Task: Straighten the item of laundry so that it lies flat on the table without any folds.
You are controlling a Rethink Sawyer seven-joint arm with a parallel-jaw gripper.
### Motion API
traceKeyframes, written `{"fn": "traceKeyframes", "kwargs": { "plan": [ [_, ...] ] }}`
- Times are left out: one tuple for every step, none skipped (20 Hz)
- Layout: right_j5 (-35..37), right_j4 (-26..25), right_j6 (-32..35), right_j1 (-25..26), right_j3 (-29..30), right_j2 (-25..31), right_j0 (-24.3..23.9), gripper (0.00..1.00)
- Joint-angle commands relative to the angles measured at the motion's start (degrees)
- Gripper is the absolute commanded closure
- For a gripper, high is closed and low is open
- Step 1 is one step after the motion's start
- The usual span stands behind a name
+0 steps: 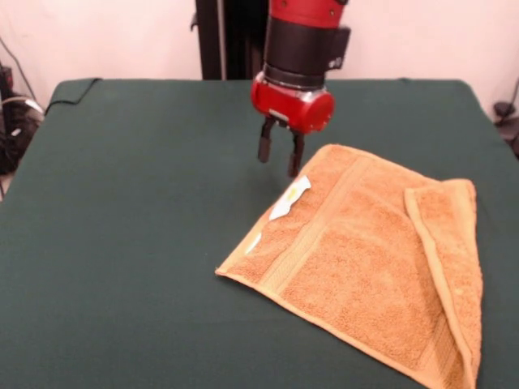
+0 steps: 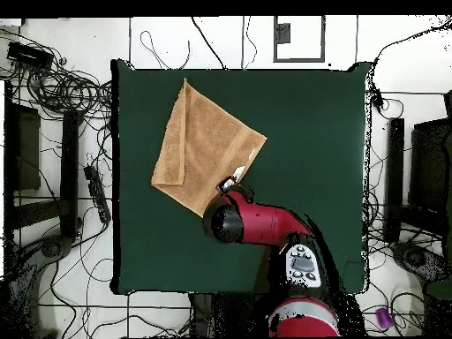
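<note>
The orange-tan towel (image 1: 365, 259) lies on the right part of the green table (image 1: 122, 203), turned at an angle. Its right side is folded over in a long strip (image 1: 450, 251). A white label (image 1: 289, 198) sticks out at the edge nearest the robot. My gripper (image 1: 280, 165) is open and empty, with its tips just above the table by that edge, close to the label. In the overhead view the towel (image 2: 205, 146) lies at the upper left of the table (image 2: 309, 132), with the folded strip along its left side (image 2: 172, 141) and the gripper (image 2: 231, 184) at its lower right edge.
The black pedestal post (image 1: 219, 36) stands behind the table's far edge. Cables and dark equipment (image 2: 53, 88) lie on the floor around the table. The towel's near corner reaches the table's front edge (image 1: 454, 381).
</note>
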Motion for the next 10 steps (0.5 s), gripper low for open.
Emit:
{"fn": "traceKeyframes", "kwargs": {
  "plan": [
    [14.9, -8.95, -21.12, 5.06, -12.44, 18.9, -4.26, 0.0],
    [15.97, -10.36, -22.13, 5.38, -13.27, 20.55, -5.28, 0.0],
    [17.48, -12.54, -24.9, 5.88, -14.68, 22.95, -6.74, 0.0],
    [18.35, -13.71, -25.44, 6.13, -15.36, 24.16, -7.49, 0.0],
    [19.24, -14.64, -25.97, 6.45, -15.82, 25.51, -8.38, 0.0],
    [20.12, -15.57, -26.5, 6.77, -16.27, 26.87, -9.28, 0.0],
    [20.54, -15.89, -27.35, 7.1, -16.73, 27.61, -9.81, 0.0],
    [21.57, -16.82, -28.56, 7.56, -17.43, 29.33, -11.12, 0.0],
    [22.21, -17.4, -28.7, 7.78, -17.72, 30.26, -11.85, 0.0],
    [23.25, -17.75, -28.96, 7.79, -18.15, 31.03, -12.67, 0.0]
  ]
}}
